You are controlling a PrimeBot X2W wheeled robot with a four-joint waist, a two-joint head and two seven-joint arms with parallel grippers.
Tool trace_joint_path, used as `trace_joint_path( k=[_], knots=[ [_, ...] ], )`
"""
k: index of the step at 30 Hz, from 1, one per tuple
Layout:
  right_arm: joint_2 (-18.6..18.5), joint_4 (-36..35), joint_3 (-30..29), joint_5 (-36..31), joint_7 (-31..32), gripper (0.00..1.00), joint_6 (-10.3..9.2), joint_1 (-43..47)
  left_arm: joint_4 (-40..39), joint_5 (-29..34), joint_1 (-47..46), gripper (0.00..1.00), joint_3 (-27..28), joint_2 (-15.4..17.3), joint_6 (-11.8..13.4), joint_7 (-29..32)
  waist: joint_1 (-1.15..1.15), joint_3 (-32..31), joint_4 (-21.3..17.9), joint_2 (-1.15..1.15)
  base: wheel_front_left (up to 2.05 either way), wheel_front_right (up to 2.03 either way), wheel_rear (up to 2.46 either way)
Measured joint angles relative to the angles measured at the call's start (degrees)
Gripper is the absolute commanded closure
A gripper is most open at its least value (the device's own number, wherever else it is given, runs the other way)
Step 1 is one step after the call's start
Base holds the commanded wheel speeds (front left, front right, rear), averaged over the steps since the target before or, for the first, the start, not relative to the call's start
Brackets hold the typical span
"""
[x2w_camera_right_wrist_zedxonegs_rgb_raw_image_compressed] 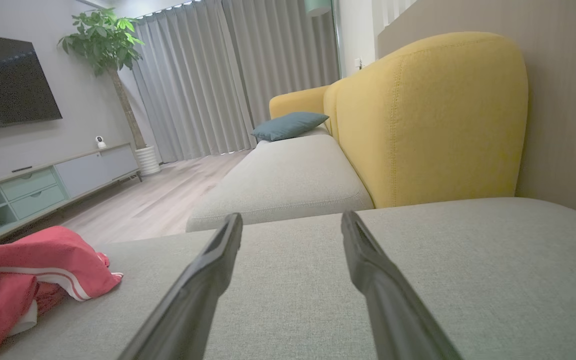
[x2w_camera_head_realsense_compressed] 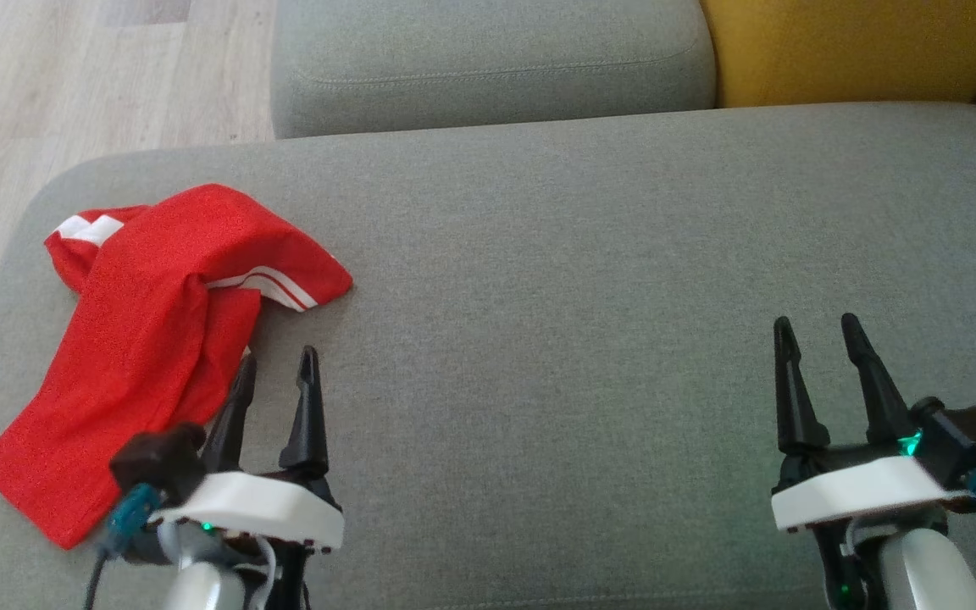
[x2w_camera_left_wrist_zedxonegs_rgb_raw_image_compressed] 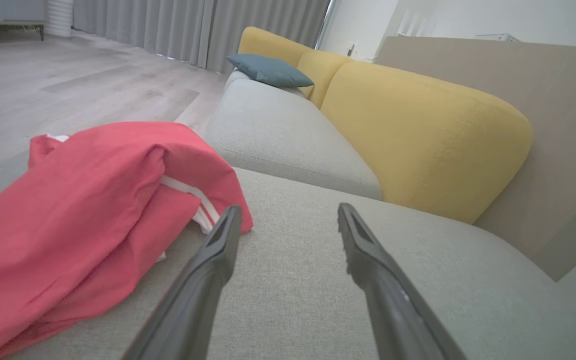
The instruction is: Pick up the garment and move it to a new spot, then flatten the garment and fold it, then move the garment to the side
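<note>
Floor [x2w_camera_head_realsense_compressed: 73, 68] of pale wood planks runs along the far left of the head view. One red garment [x2w_camera_head_realsense_compressed: 158, 339] lies crumpled on the left end of the large grey seat cushion [x2w_camera_head_realsense_compressed: 581, 254], folded over itself, with a pair of white stripes along one hem and a white patch at its far left corner. Its near corner reaches toward the cushion's front edge. Left gripper [x2w_camera_head_realsense_compressed: 278, 357] sits just right of the garment, low over the cushion, its two dark fingers spread wide apart with nothing between them. Its left finger overlaps the garment's right edge in the head view. In the left wrist view that fingertip lies against the striped hem; whether it touches, cannot tell. Bare grey fabric fills the middle of the cushion. Right gripper [x2w_camera_head_realsense_compressed: 817, 320] hovers over the right part of the same cushion, well apart from the garment, its two fingers equally spread and holding nothing. Count: one garment, two grippers with two fingers each. There are two grey seat cushions, the second [x2w_camera_head_realsense_compressed: 488, 59] lying behind the first. A yellow backrest [x2w_camera_head_realsense_compressed: 852, 42] stands at the upper right. One blue pillow [x2w_camera_left_wrist_zedxonegs_rgb_raw_image_compressed: 270, 70] rests at the far end of the second cushion. Right wrist view adds one potted plant [x2w_camera_right_wrist_zedxonegs_rgb_raw_image_compressed: 105, 35], one dark wall screen [x2w_camera_right_wrist_zedxonegs_rgb_raw_image_compressed: 8, 82] and grey curtains [x2w_camera_right_wrist_zedxonegs_rgb_raw_image_compressed: 208, 75].
</note>
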Motion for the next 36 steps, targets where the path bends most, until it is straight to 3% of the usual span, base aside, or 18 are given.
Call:
trace_joint_path(
  k=[15, 19, 26, 36],
  knots=[
    [0.0, -1.2, 1.2, -10.2, -2.6, 0.0, 0.01, 0.0, -0.5, 10.2, -0.3, 0.0, -5.4, 2.1, 4.6, -2.2, 0.0, 0.2, 0.1, 0.0, 0.0, 0.0, 0.0],
    [0.0, -1.3, 1.5, -10.1, -3.4, 0.0, 0.01, 0.0, -1.9, 9.7, -0.3, 0.0, -4.8, 1.7, 4.6, -2.8, 0.0, 0.2, 0.4, 0.0, 0.0, 0.0, 0.0],
    [0.0, 1.1, 1.4, -1.7, -4.5, 0.0, 0.01, 1.3, -2.1, 8.9, 0.2, 0.0, -2.2, 0.2, 3.1, -4.2, 0.0, -0.1, 0.7, 0.0, 0.0, 0.0, 0.0],
    [0.0, 3.4, 1.6, -5.0, -5.7, 0.0, 0.01, 1.3, 0.3, 19.3, 0.5, 0.0, -3.1, -0.2, 2.5, -5.2, 0.0, -0.2, 0.2, 0.0, 0.0, 0.0, 0.0]
  ],
)
